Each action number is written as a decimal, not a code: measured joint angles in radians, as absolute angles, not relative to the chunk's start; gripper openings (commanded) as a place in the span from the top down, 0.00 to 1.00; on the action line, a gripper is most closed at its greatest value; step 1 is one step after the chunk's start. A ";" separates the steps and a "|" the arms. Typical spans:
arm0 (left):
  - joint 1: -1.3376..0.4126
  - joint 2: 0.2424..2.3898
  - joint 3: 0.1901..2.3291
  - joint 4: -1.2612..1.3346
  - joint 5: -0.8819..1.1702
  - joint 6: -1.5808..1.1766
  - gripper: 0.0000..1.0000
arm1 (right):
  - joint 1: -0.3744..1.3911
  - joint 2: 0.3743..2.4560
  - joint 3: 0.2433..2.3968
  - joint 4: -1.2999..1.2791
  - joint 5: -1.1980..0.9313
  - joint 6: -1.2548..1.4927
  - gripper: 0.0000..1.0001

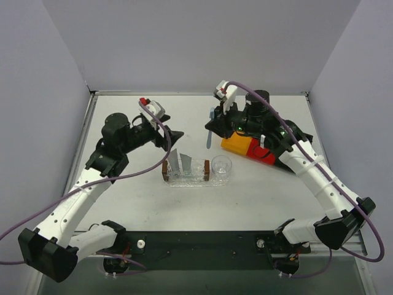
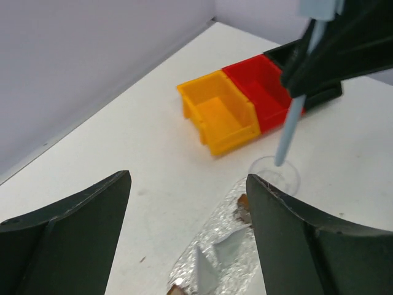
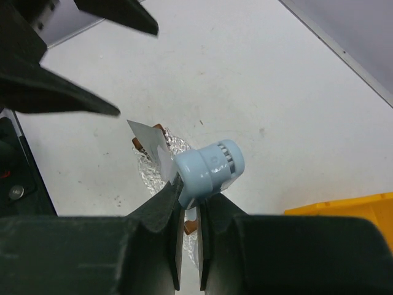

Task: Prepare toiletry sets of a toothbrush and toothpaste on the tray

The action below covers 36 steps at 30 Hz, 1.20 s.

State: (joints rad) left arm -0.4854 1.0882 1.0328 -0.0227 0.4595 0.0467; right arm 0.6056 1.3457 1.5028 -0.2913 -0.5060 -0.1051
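Observation:
The clear, bumpy tray point(image 1: 195, 178) lies at mid-table with two silvery toothpaste tubes point(image 1: 179, 161) standing on its left half. My right gripper point(image 1: 216, 123) is shut on the pale blue toothbrush point(image 1: 210, 134), which hangs upright in the air behind the tray. In the right wrist view the toothbrush point(image 3: 209, 169) sticks out between my shut fingers point(image 3: 166, 209), above the tray point(image 3: 144, 166) and a tube point(image 3: 146, 134). My left gripper point(image 1: 174, 136) is open and empty, just behind the tray's left end. The left wrist view shows the tray point(image 2: 245, 212), the tubes point(image 2: 232, 249) and the hanging toothbrush point(image 2: 287, 132).
A clear round cup point(image 1: 221, 166) stands at the tray's right end, with small brown blocks point(image 1: 207, 169) on the tray. A yellow bin point(image 1: 236, 144) and a red bin point(image 1: 265, 155) lie under my right arm. They also show in the left wrist view point(image 2: 221, 114).

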 measured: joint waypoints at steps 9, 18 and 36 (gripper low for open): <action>-0.272 0.994 1.048 -0.113 0.363 0.060 0.14 | 0.617 1.277 1.160 -0.064 -0.440 -0.106 1.00; -0.138 0.973 1.048 -0.159 0.349 0.030 0.13 | 0.630 1.227 1.003 0.129 -0.402 -0.099 1.00; -0.107 0.940 1.031 -0.177 0.349 0.016 0.14 | 0.672 1.280 0.954 0.287 -0.358 -0.078 1.00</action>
